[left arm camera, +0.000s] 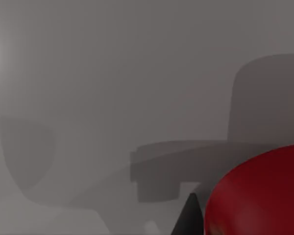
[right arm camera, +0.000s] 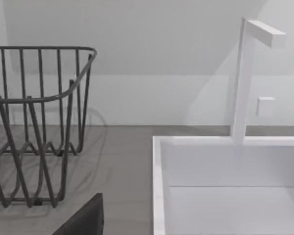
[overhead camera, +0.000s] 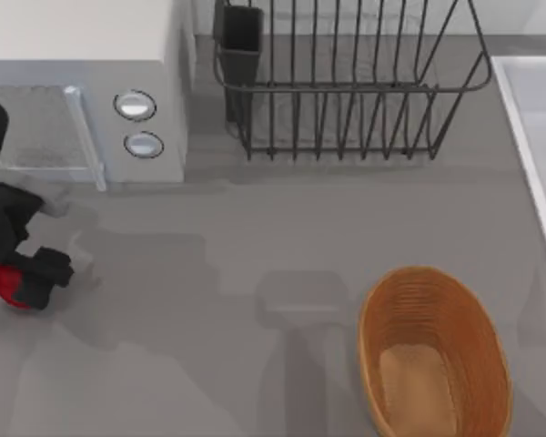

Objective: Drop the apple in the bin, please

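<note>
The apple point(overhead camera: 7, 284) is a glossy red ball at the far left of the table, in front of the microwave. My left gripper point(overhead camera: 23, 279) is shut on it, black fingers point(overhead camera: 47, 267) clamped at its sides. Shadows on the table beneath suggest the apple is held above the surface. The left wrist view has the apple point(left arm camera: 259, 196) close up, with a dark finger point(left arm camera: 188, 218) beside it. The bin point(overhead camera: 391, 309), an oval orange-brown wicker basket, stands at the front right, far from the apple. A dark part of my right gripper point(right arm camera: 83, 220) shows in the right wrist view, near the sink.
A white microwave point(overhead camera: 82, 91) stands at the back left and a dark wire dish rack point(overhead camera: 346, 82) at the back middle. A white sink point(overhead camera: 537, 137) runs along the right edge, with its faucet point(right arm camera: 245, 78) and basin wall point(right arm camera: 159, 186).
</note>
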You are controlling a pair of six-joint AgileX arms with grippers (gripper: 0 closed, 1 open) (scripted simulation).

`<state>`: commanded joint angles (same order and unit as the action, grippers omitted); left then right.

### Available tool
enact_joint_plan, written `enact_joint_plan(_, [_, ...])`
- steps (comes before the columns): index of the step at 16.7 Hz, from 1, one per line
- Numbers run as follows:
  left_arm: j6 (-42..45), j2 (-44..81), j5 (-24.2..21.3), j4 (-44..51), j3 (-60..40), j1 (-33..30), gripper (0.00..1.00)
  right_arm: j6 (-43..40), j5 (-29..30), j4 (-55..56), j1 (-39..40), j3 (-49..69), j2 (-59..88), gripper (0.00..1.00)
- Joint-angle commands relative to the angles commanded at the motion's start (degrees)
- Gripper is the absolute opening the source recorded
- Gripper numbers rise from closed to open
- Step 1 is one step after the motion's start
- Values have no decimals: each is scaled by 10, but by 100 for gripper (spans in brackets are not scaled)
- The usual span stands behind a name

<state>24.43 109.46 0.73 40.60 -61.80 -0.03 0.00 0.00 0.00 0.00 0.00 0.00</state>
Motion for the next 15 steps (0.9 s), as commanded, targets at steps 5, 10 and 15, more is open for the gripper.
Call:
enact_joint_plan(5, [0,0,0,0,0,0,0,0,0,0,0,0,0,100])
enact_joint_plan(10, [-6,-21,-2,26,8,-12,0,0,0,0,0,0,0,100])
enact_joint_plan(15, [-28,-70,33,105,-14,-52,0,0,0,0,0,0,0,100])
